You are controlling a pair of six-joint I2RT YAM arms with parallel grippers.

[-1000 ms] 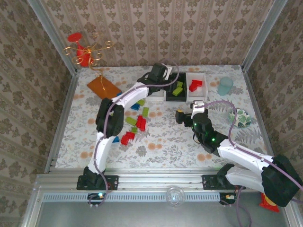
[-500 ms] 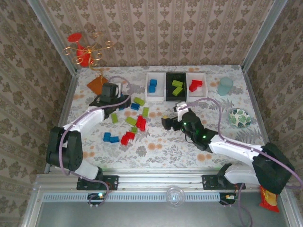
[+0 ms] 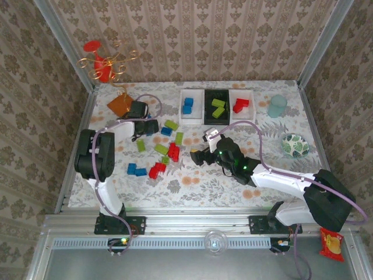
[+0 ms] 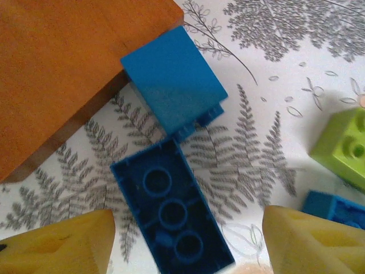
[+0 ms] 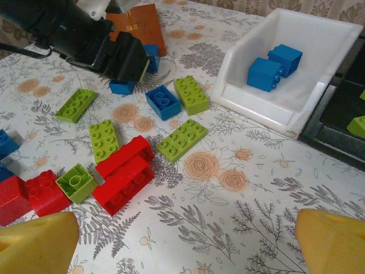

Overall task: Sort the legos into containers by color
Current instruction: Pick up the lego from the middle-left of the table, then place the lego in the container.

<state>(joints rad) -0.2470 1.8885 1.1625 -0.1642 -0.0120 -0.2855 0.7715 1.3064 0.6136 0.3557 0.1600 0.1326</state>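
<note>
Lining up blue pick: left fingers wide astride upturned blue brick; next: close. Right fingers wide, empty.

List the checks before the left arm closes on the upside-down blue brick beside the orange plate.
1. Left tool open: ok, fingers straddle the upside-down blue brick.
2. Brick centred between them: ok, though askew.
3. Neighbours clear: not ok; a second blue brick seems to touch its far end and rests against the orange plate.
4. Tool low enough to grip: cannot tell.
5. White bin holding blue bricks has room: ok.
6. Right tool out of the way: ok, open and empty, near the red bricks.
</note>
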